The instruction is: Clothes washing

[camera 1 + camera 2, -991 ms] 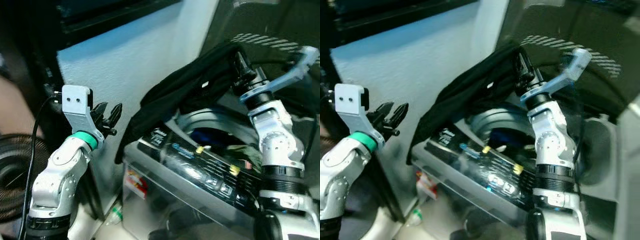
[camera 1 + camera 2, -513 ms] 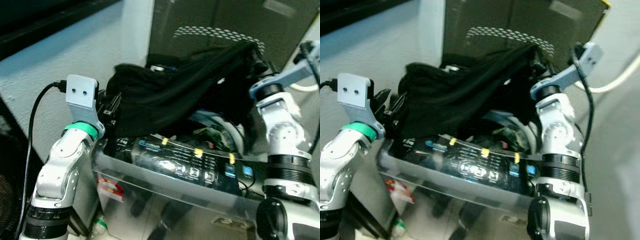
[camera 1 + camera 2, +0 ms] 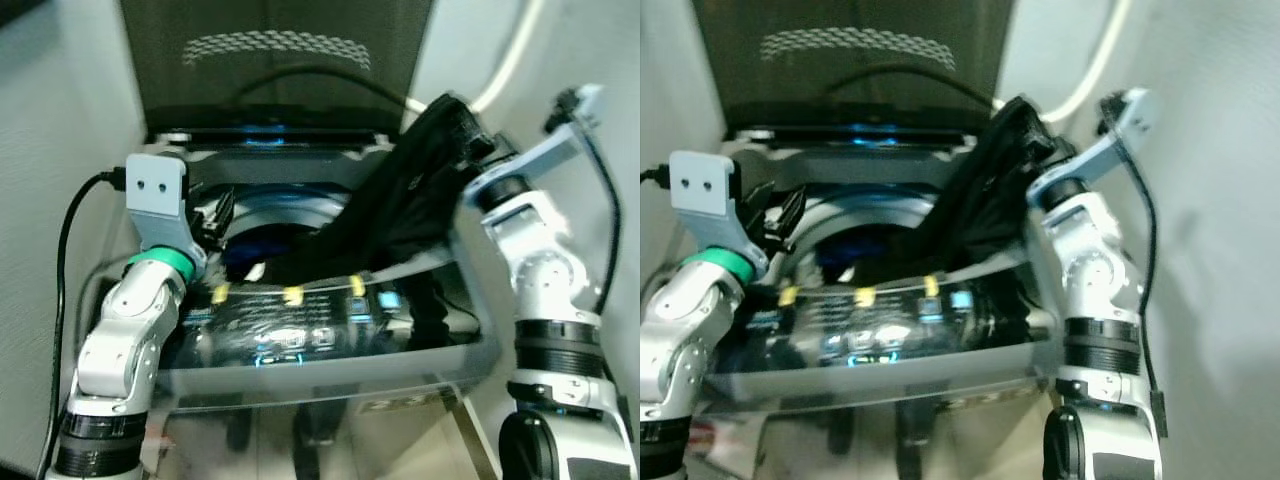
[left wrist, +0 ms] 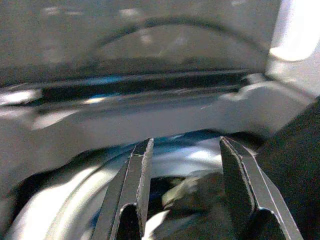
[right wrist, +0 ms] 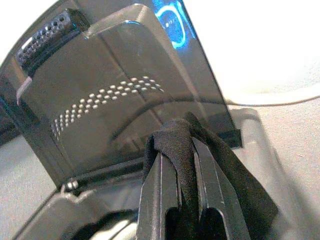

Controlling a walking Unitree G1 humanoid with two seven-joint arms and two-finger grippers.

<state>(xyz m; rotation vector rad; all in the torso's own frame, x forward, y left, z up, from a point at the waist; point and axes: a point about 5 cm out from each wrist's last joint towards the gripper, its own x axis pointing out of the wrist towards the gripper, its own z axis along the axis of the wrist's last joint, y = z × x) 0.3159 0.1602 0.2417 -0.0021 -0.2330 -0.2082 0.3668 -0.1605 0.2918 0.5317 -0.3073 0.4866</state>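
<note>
A black garment (image 3: 400, 200) hangs from my right gripper (image 3: 462, 120), which is shut on its upper end above the right rim of the top-loading washer (image 3: 330, 375). The cloth trails down and leftward into the drum, where blue clothes (image 3: 245, 255) lie. In the right wrist view the fingers (image 5: 157, 175) pinch a fold of the black garment (image 5: 177, 145) in front of the raised lid (image 5: 125, 100). My left gripper (image 3: 218, 215) is open at the drum's left rim, holding nothing. Its fingers (image 4: 137, 170) point over the drum opening.
The dark lid (image 3: 270, 80) stands upright behind the drum. A lit control panel (image 3: 300, 340) runs along the washer's front. A white hose (image 3: 510, 60) crosses the wall at the back right, and a black cable (image 3: 62, 240) hangs by my left arm. Walls close in on both sides.
The camera has swung round to face the washer squarely. The black garment, earlier spread across toward my left gripper, now hangs from the right gripper down into the drum.
</note>
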